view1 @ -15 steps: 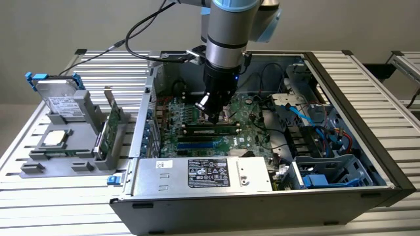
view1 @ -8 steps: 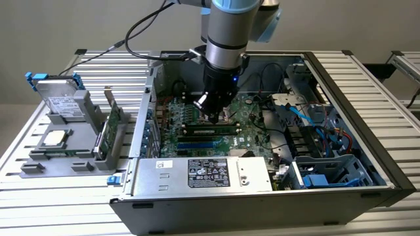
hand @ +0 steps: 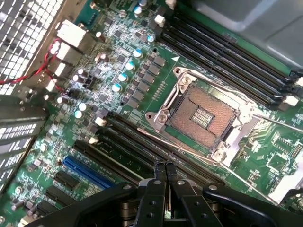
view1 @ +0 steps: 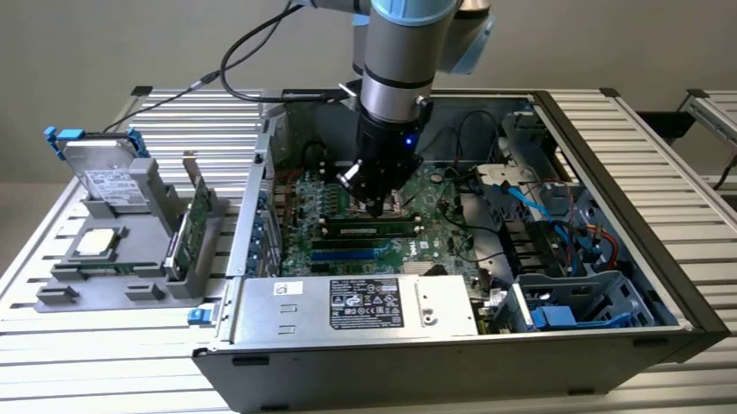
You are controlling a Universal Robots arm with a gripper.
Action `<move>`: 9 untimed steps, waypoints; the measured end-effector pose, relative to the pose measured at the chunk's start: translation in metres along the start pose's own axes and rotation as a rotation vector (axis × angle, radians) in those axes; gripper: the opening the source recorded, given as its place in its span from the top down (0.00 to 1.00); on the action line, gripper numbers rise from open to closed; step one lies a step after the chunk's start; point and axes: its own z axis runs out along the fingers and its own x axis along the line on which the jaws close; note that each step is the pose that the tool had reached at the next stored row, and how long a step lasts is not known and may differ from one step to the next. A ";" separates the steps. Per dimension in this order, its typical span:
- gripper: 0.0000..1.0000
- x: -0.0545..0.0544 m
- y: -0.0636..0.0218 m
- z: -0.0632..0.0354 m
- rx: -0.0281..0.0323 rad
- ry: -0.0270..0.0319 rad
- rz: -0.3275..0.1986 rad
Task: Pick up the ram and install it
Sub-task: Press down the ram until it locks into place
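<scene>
Over the open computer case my gripper hangs low above the motherboard, its fingers pinched together with nothing between them. From the wrist view the gripper shows its two tips meeting over the black memory slots that run beside the bare CPU socket; a blue slot lies a little further out.

From the exterior view, a ram stick with a row of dark chips already lies along one of the slots just below my fingertips, so I judge the ram is in its slot and my closed tips are placed to press on its upper edge. I cannot tell from here whether the tips touch it or hover just above, nor whether the slot's end latches have snapped home.

To do this step well, I would keep the fingers clenched so they act as one blunt pusher, stay squarely over the stick's edge, and push straight down, not at a slant, since a tilted push could rock the ram sideways in the slot. Pressing near one end and then the other seems safer than one hard push at the middle. I would also mind the socket's exposed contacts and the lever wire close by.

Off on the worktop, at the exterior view's left, a grey holder carries a drive with blue tabs and a broader green card.
</scene>
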 end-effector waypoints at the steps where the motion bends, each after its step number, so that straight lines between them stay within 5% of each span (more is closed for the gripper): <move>1: 0.90 0.000 0.0000 0.0003 -0.0010 -0.0008 0.018; 9: 0.90 0.000 -0.0001 0.0021 -0.0086 -0.0066 0.158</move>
